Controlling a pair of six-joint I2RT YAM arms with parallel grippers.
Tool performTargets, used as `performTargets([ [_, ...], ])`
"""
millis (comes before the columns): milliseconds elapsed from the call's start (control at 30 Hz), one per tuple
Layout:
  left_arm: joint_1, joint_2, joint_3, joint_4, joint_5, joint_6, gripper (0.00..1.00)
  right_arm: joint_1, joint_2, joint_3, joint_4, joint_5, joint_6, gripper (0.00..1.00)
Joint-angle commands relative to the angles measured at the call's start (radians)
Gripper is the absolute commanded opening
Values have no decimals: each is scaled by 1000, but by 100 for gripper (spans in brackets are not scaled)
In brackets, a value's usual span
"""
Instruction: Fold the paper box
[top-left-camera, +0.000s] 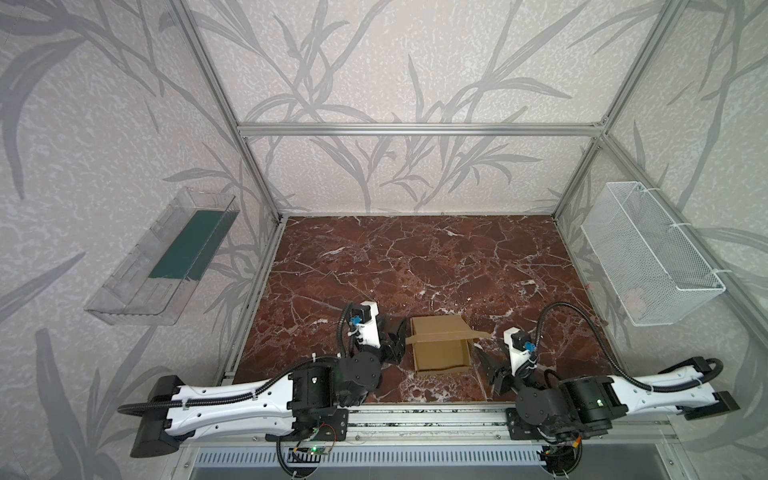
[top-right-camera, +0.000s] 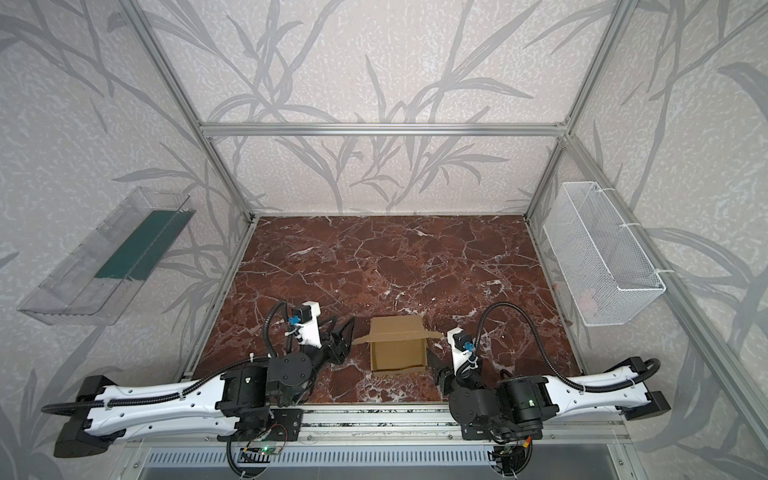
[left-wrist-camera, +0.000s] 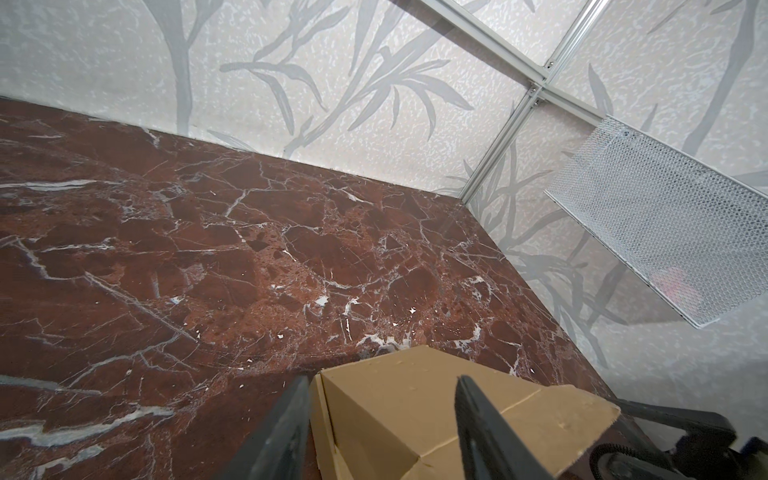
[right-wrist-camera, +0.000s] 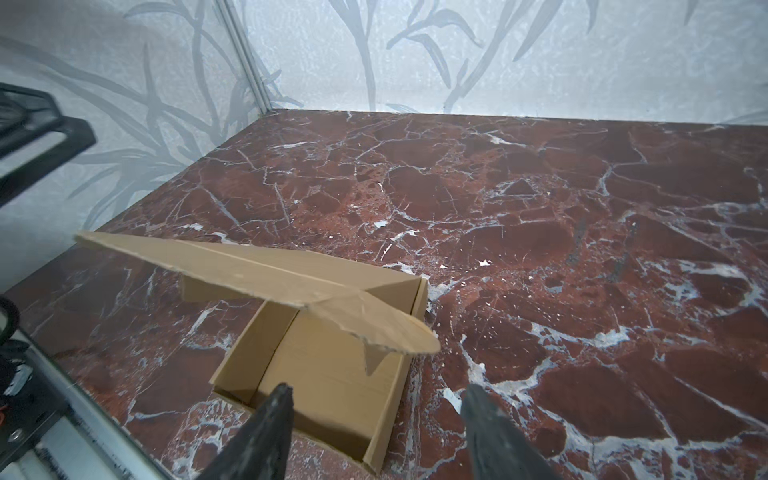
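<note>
L gripper (left-wrist-camera: 382, 380): fingers (left-wrist-camera: 291, 424) stand well apart. A corner of the paper box (left-wrist-camera: 395, 415) shows between them in the wrist view, but can't tell if either pad touches the cardboard, and no clamp is visible. R gripper (right-wrist-camera: 377, 387): fingers (right-wrist-camera: 486, 424) also spread wide w/ nothing between them, tips just short of the box's near-right corner.

In both top views the box (top-left-camera: 440, 353) (top-right-camera: 399, 353) sits on the red-brown marble table (top-left-camera: 415, 257) near the front edge, between the two grippers: L gripper (top-left-camera: 398, 340) just beside its left wall, R gripper (top-left-camera: 486, 361) just beside its right.

Box is plain tan cardboard w/ all four walls up and the inside floor visible. Lid flap (right-wrist-camera: 257, 270) is hinged on the far wall and hangs tilted over the far part of the opening (not shut). Its rounded side tab (right-wrist-camera: 399, 332) sticks out past the right wall, and another tab pokes out left toward the L gripper.

Further out: white wire basket (top-left-camera: 648, 253) on the right wall, clear plastic tray (top-left-camera: 166, 257) w/ a dark green panel on the left wall.
</note>
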Motion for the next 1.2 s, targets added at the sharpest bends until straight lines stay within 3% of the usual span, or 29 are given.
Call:
performTargets([
  [0,39,16,41,-53,65,-59,57,18,-47,80,-68,-14,-104,65],
  [233,117,64,45,-26,200,-92,57,20,-161,164,-22,-47,-284,65],
  [367,154,116,69,-11,277,-91,57,19,-84,204,137,-100,-422,67],
  [567,171,181,78,9,359,-108,57,10,181,341,35,-134,-358,72],
  [667,173,197,48,43,388,-134,57,-65,242,346,59,-307,-363,76],
  [800,173,218,1,79,422,-176,57,-269,277,328,65,-635,-303,77],
  [867,173,221,-19,83,429,-190,56,-344,284,314,71,-735,-283,76],
  [1167,173,229,-153,166,447,-285,56,-382,292,220,71,-776,-197,76],
])
